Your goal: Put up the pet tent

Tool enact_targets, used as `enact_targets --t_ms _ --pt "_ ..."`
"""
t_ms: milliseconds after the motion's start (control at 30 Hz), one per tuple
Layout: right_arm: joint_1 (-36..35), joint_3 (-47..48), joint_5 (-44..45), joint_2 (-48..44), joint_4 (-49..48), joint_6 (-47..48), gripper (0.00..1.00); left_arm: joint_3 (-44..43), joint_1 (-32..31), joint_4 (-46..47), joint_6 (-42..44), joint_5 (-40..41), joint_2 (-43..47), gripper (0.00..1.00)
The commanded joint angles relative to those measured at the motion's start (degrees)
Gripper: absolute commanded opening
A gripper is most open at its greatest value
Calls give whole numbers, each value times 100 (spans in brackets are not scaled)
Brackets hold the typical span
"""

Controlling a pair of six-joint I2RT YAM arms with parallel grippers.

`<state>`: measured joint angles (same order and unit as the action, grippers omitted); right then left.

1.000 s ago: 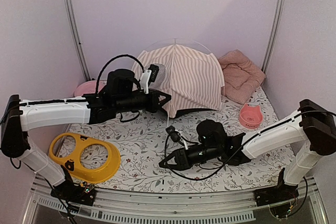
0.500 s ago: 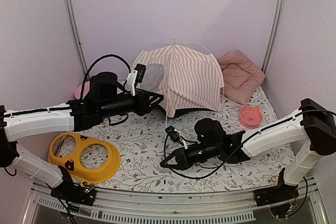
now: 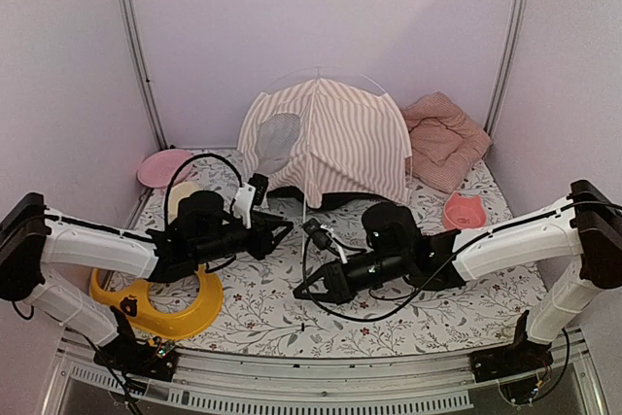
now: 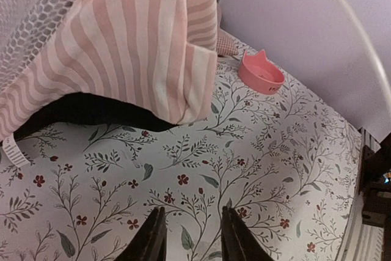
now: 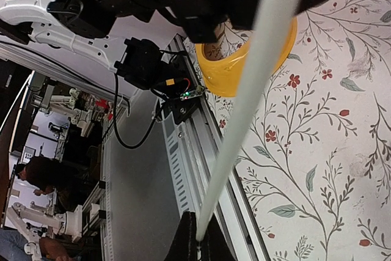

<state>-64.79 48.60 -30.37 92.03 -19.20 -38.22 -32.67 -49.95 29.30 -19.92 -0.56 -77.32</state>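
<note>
The pet tent (image 3: 340, 148) stands at the back centre, pink-and-white striped, with a round mesh window (image 3: 277, 138) on its left face and a thin wire pole arching over its top. My left gripper (image 3: 283, 229) is open and empty, low over the floral mat in front of the tent. In the left wrist view its fingers (image 4: 153, 239) frame bare mat below the tent's hem (image 4: 122, 47). My right gripper (image 3: 298, 295) is shut on the end of a thin white pole (image 5: 256, 90), which runs up out of its jaws (image 5: 198, 246).
A yellow two-hole bowl stand (image 3: 155, 298) lies near left, partly under my left arm. A pink plate (image 3: 160, 167) is at back left, a pink cat-eared bowl (image 3: 464, 213) at right, and a pink quilted cushion (image 3: 442, 138) leans at back right. A metal rail edges the front.
My left arm has pulled back from the tent's left side and dropped low toward the near left, uncovering the mesh window. My right gripper has stayed about where it was, holding the pole.
</note>
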Motion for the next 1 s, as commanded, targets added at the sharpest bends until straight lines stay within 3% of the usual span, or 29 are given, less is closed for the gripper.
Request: enact_targets --t_ms 0,167,400,667,800,967 --pt "29 211 -91 -228 43 297 0 -91 -237 1596 378 350 -797 34" --pt "33 180 -4 -370 141 279 0 -418 -448 2275 625 696 -1498 39" --pt "33 128 51 -508 215 245 0 -937 -728 2193 758 1837 -2091 49" --pt "27 111 91 -606 249 227 0 -1428 -799 1981 661 2737 -2437 49" --pt "43 104 195 -676 313 227 0 -1541 -841 2001 814 2800 -2490 40" --pt "177 85 396 -885 401 209 0 -1256 -905 2211 959 2810 -2340 11"
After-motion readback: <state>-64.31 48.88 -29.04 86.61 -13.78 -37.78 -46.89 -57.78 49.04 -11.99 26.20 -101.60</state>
